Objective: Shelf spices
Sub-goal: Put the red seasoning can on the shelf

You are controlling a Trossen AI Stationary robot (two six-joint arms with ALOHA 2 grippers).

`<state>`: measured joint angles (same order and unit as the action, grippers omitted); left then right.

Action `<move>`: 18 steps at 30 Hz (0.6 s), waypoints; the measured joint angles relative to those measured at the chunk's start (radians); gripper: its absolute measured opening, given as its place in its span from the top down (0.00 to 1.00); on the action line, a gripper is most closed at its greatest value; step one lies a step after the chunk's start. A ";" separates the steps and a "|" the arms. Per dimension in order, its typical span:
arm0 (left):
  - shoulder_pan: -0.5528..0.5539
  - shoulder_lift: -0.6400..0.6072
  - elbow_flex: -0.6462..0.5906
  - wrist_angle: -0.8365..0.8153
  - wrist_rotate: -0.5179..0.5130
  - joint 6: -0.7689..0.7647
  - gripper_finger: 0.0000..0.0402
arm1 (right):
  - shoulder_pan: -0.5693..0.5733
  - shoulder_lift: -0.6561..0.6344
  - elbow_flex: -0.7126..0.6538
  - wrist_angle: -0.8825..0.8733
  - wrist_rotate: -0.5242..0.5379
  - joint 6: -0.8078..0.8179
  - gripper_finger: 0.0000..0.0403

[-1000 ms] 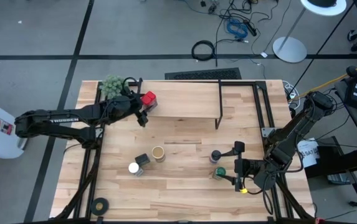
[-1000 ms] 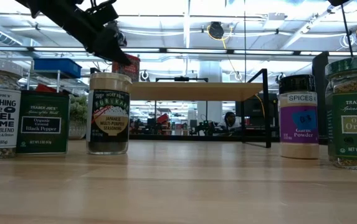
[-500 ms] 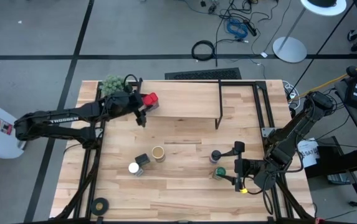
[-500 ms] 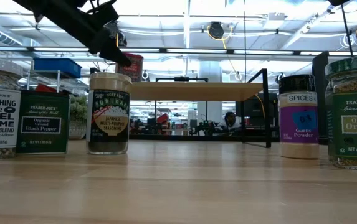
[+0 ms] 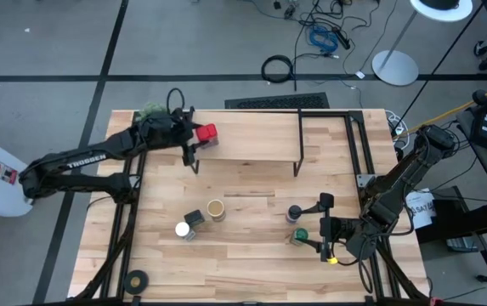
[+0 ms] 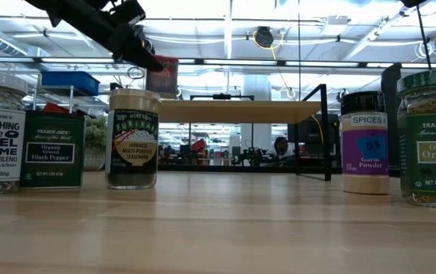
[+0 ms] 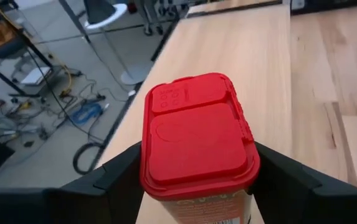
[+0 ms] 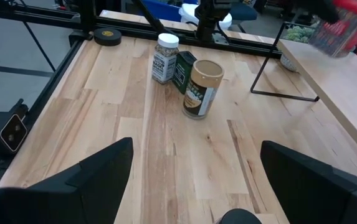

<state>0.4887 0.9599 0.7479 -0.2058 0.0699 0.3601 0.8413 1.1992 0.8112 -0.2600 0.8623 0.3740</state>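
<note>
My left gripper [image 7: 197, 180] is shut on the red tin [image 5: 206, 133], which is over the left end of the shelf [image 5: 251, 144], a light board on thin black legs. In the low view the tin [image 6: 163, 76] shows just above the board [image 6: 233, 112]. On the table in front of the shelf stand a white-lidded jar [image 5: 182, 229], a dark square tin [image 5: 194, 219], a tan cylinder [image 5: 216, 209], a dark-lidded jar [image 5: 295, 212] and a green-lidded jar [image 5: 298, 236]. My right gripper [image 5: 324, 228] waits open beside those last two jars. My left gripper pinches the red tin between its two fingers [image 7: 119, 180], on two opposite sides of the body just under the lid [image 7: 146, 174]. The fingers come from the table's left, slanting a little downward. The tin stands upright, lid up; whether its base touches the shelf I cannot tell.
A fuzzy green plant ball [image 5: 151, 112] sits at the far left corner, behind my left arm. A black tape roll [image 5: 137, 279] lies at the near left. Black frame rails run along both table sides. The shelf board to the right of the tin is bare.
My left arm has risen slightly and rolled at the wrist. The red tin between its fingers has stayed over the shelf's left end and come up a little.
</note>
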 joint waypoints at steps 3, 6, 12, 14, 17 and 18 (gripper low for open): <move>0.035 0.000 0.020 -0.038 0.067 0.019 0.36 | 0.000 0.000 0.000 -0.001 0.000 0.000 0.15; 0.071 0.000 0.030 -0.049 0.118 0.024 0.36 | 0.000 0.000 0.000 -0.004 0.000 0.000 0.15; 0.130 0.003 0.035 -0.092 0.151 0.049 0.36 | 0.000 0.000 0.000 -0.004 0.000 0.000 0.15; 0.145 0.002 0.035 -0.092 0.181 0.052 0.36 | 0.000 0.000 0.000 -0.004 0.000 0.000 0.15; 0.164 0.003 0.035 -0.093 0.219 0.071 0.36 | 0.000 0.000 0.000 -0.004 0.000 0.001 0.15; 0.170 0.003 0.035 -0.093 0.229 0.074 0.36 | 0.000 0.000 0.000 -0.003 0.000 0.002 0.15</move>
<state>0.6591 0.9627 0.7826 -0.2989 0.2985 0.4340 0.8413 1.1992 0.8112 -0.2634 0.8623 0.3758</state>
